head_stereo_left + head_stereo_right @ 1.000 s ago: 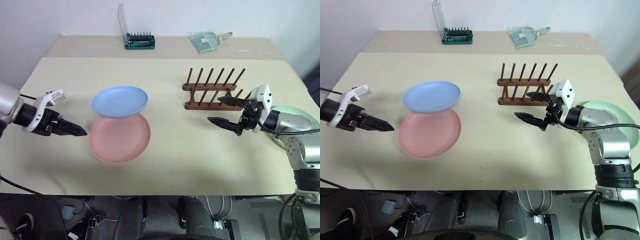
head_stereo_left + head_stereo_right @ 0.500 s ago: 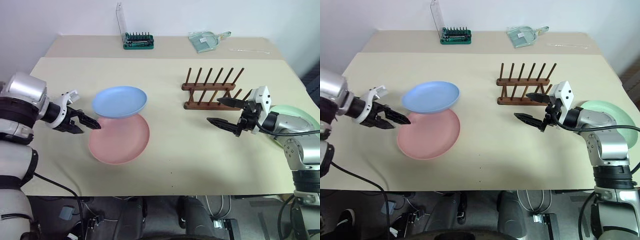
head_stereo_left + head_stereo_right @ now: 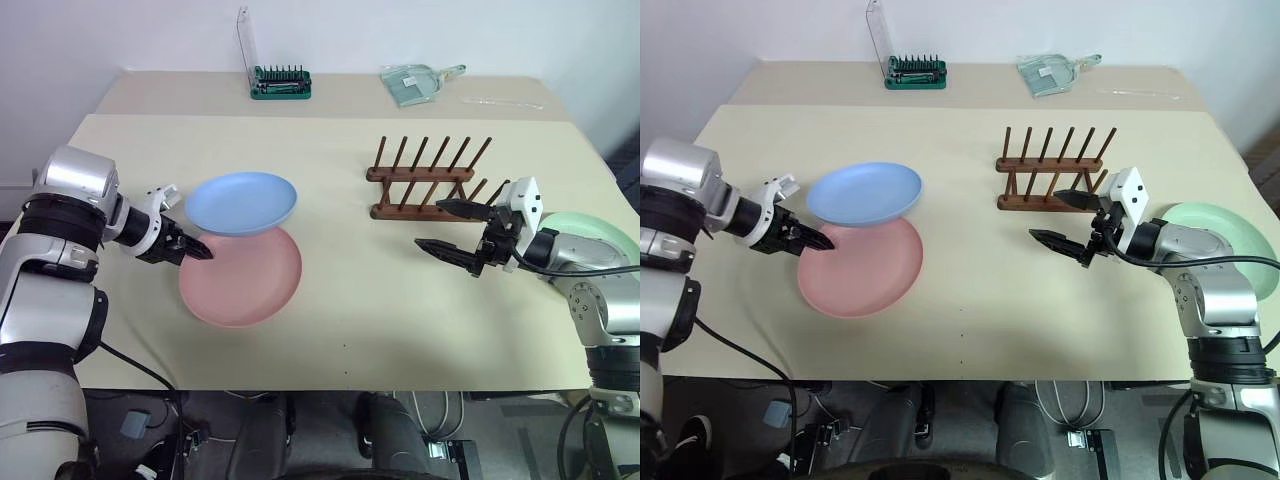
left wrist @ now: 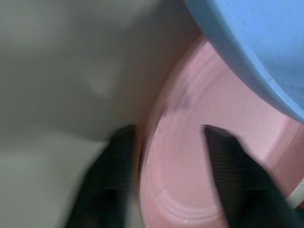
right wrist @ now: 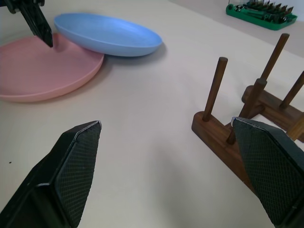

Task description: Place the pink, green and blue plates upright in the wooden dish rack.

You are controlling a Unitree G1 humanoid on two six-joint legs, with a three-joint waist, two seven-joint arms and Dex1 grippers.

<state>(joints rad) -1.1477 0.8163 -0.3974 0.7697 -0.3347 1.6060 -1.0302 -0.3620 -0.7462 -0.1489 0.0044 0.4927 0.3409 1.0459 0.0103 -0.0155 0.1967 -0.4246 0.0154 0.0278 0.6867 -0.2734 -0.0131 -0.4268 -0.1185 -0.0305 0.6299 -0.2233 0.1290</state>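
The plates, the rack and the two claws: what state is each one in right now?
Pink plate: flat on the table, left gripper straddling its rim.
Blue plate: tilted, resting on the pink plate.
Green plate: flat, under the right arm.
Dish rack: empty.
Right gripper: open, empty.

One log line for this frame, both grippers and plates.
left gripper: straddling pink plate rim | right gripper: open, idle | blue plate: overlapping pink | rack: empty

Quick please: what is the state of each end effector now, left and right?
Left end effector: fingers astride the pink plate rim; whether it grips cannot be told.
Right end effector: open, holding nothing.
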